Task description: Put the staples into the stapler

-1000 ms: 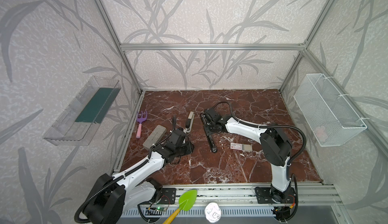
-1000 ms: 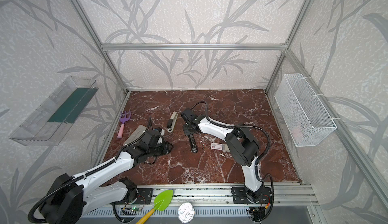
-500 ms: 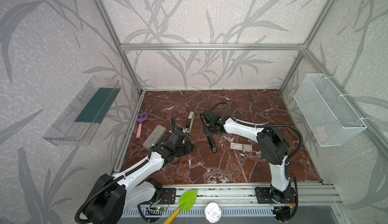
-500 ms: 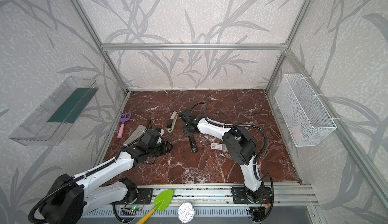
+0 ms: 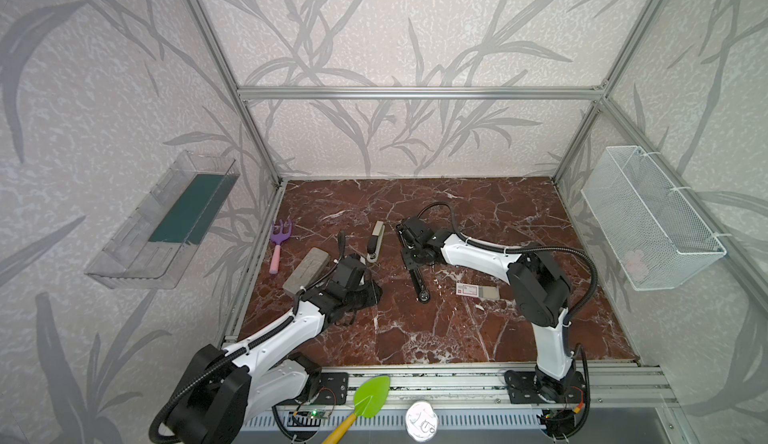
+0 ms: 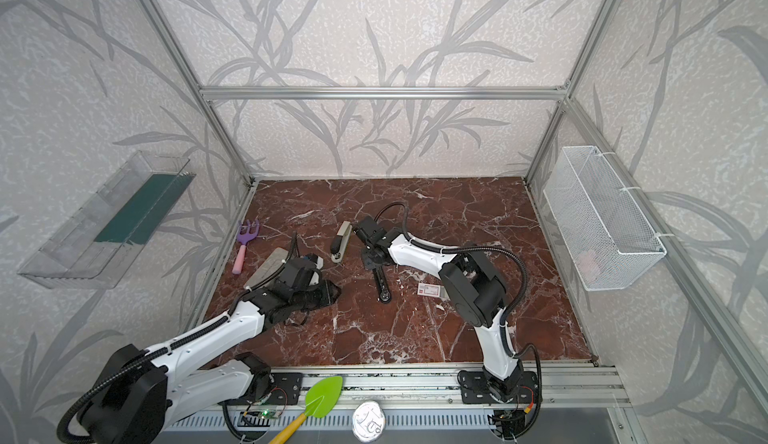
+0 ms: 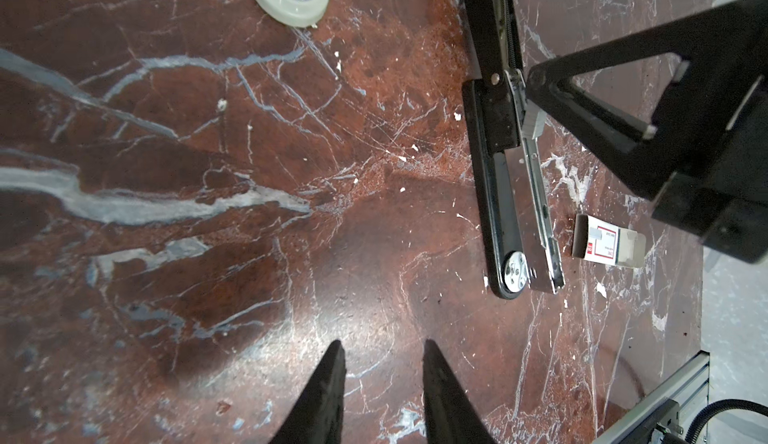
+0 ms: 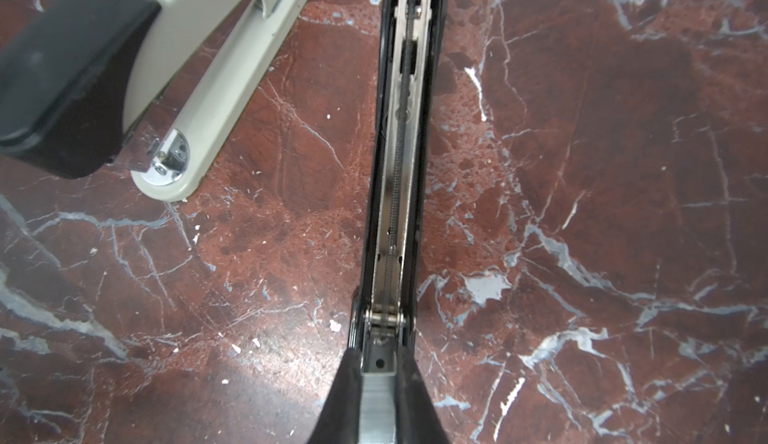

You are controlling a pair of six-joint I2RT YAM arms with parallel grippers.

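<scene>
The black stapler (image 5: 419,286) (image 6: 382,288) lies opened out flat on the marble table, its silver rail (image 7: 540,196) facing up. My right gripper (image 5: 415,261) (image 6: 376,261) (image 8: 378,354) is at the stapler's hinge, shut on a grey-silver staple block (image 8: 376,400) (image 7: 534,123) held over the hinge end of the rail. The spring channel (image 8: 399,150) of the folded-back top runs away from the jaws. The small white staple box (image 5: 469,290) (image 7: 604,242) with a red mark lies right of the stapler. My left gripper (image 5: 374,292) (image 7: 382,350) is open over bare table, left of the stapler.
A beige-and-black stapler (image 5: 376,238) (image 8: 208,67) lies just left of the black one. A grey block (image 5: 305,269) and a purple rake (image 5: 277,242) sit near the left wall. A wire basket (image 5: 648,221) hangs on the right wall.
The right arm has stayed at the stapler's hinge. The left arm has stayed still.
</scene>
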